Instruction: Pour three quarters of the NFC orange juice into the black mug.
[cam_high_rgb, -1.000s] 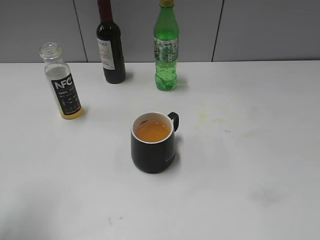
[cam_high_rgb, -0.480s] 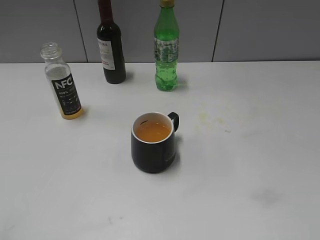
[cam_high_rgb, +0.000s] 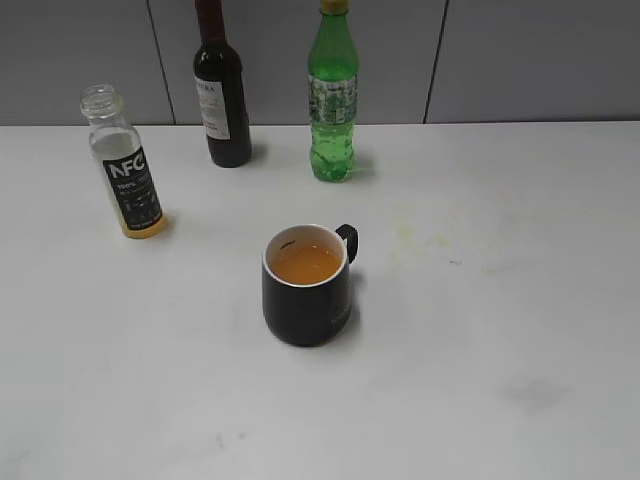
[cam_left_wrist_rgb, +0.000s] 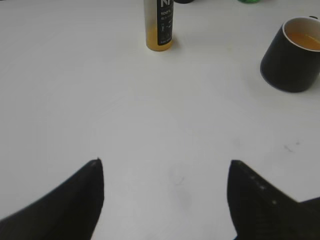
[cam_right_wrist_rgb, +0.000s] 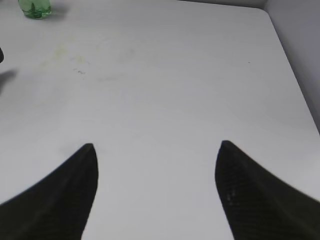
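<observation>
On white table (cam_high_rgb: 500, 330), squat matte mug (cam_high_rgb: 305, 290)

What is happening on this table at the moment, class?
Nothing is being handled. The NFC orange juice bottle stands upright and capless at the back left of the white table, with only a little orange liquid at its bottom. The black mug in the middle holds orange juice. Both the left gripper and the right gripper hang open over bare table, holding nothing. A dark wine bottle and green soda bottle stand behind.
</observation>
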